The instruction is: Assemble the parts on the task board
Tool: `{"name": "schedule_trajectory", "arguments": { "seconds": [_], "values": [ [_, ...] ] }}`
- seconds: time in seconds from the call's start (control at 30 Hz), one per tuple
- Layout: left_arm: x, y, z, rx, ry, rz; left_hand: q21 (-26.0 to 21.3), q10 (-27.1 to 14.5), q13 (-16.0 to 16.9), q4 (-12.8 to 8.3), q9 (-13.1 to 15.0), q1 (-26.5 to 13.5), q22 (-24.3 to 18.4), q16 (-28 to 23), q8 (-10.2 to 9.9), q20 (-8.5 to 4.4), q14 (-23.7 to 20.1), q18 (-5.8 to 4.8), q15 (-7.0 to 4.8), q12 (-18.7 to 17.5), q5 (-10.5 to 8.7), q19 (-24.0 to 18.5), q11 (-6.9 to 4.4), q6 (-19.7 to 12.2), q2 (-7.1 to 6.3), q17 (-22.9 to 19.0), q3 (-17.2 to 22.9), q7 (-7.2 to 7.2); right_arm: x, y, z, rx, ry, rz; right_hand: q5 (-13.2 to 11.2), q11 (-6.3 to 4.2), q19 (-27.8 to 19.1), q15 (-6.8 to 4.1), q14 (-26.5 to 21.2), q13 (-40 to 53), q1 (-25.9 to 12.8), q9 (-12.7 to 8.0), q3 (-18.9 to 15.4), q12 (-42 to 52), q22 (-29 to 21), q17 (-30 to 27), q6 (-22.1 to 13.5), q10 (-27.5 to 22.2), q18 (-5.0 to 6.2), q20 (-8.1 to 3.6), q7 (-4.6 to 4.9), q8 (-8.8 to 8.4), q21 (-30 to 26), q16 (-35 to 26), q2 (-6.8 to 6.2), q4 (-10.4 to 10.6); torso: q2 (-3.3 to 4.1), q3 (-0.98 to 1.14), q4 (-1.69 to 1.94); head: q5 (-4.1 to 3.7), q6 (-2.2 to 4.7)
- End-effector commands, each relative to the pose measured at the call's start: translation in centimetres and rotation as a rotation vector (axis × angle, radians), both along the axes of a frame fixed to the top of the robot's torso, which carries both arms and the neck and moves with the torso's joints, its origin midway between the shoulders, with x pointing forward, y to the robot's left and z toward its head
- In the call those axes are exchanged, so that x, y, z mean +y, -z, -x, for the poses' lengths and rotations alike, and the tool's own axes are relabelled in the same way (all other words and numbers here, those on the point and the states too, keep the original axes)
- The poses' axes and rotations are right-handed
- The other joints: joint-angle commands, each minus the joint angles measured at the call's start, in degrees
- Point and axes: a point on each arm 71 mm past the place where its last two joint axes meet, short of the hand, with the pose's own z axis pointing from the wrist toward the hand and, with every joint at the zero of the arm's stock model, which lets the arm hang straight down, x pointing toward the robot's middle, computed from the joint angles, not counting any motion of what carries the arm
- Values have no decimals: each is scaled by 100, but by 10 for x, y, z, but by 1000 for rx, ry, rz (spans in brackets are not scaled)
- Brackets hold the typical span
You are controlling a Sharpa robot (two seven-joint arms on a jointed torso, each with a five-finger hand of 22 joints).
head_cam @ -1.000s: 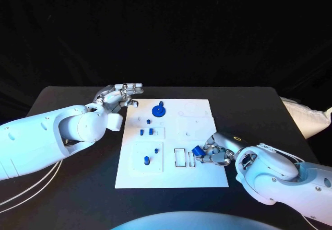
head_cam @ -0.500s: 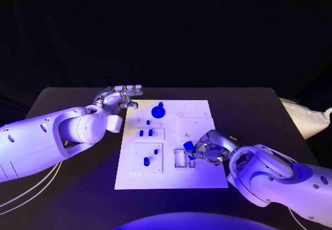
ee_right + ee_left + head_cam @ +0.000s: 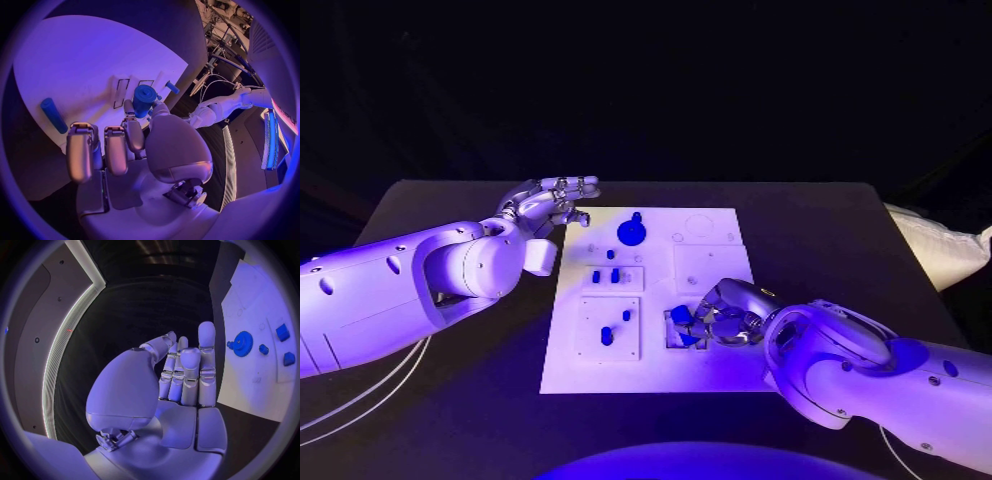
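So our right hand (image 3: pixel 726 318) is pinching a blue cylinder part (image 3: pixel 144 99) in its fingers (image 3: pixel 132 131), hovering right over the slots near the front edge of the task board (image 3: pixel 711 375). Our left hand (image 3: pixel 548 198) is hanging off the board's far left corner above the black surface (image 3: pixel 834 225), fingers apart and holding nothing. A blue gear (image 3: pixel 632 232) is sitting on the far part of the board.
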Motion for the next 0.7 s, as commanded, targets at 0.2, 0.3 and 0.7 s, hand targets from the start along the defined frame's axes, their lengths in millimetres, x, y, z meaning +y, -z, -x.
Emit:
{"name": "schedule_trajectory", "arguments": {
  "seconds": [0.2,0.3,0.7],
  "values": [
    [-3,-1,1,-9,22,12,-21,-45,9,-2,0,-53,-5,-10,24,7,-17,50,4,23,26,-25,-4,-32,8,-9,-29,8,4,3,1,19,-40,38,-127,-77,80,-56,446,-14,-114,42,-127,-76,238,593,83,86,-67,-55,-54,-8,33,27,-12,-7,-3,5,-10,17,-19],
    [-3,-1,1,-9,23,12,-21,-45,9,-2,0,-53,-5,-10,24,7,-17,50,4,23,26,-25,-4,-32,8,-9,-29,8,5,3,1,15,-44,41,-394,-77,77,-55,444,-23,-211,87,-234,-123,232,585,77,82,-65,-58,-54,-17,27,22,-16,-10,-1,6,-4,19,-20],
    [-3,-1,1,-6,24,12,-25,-50,9,3,0,-62,-8,-10,28,8,-19,51,4,31,26,-25,-5,-36,8,-17,-42,7,4,1,-3,-52,-45,65,-2157,-35,17,-25,425,-428,-913,233,-744,-796,113,516,-30,-167,-40,-39,-13,-82,-58,-28,-191,-7,0,10,-6,15,-19]
  ]
}}
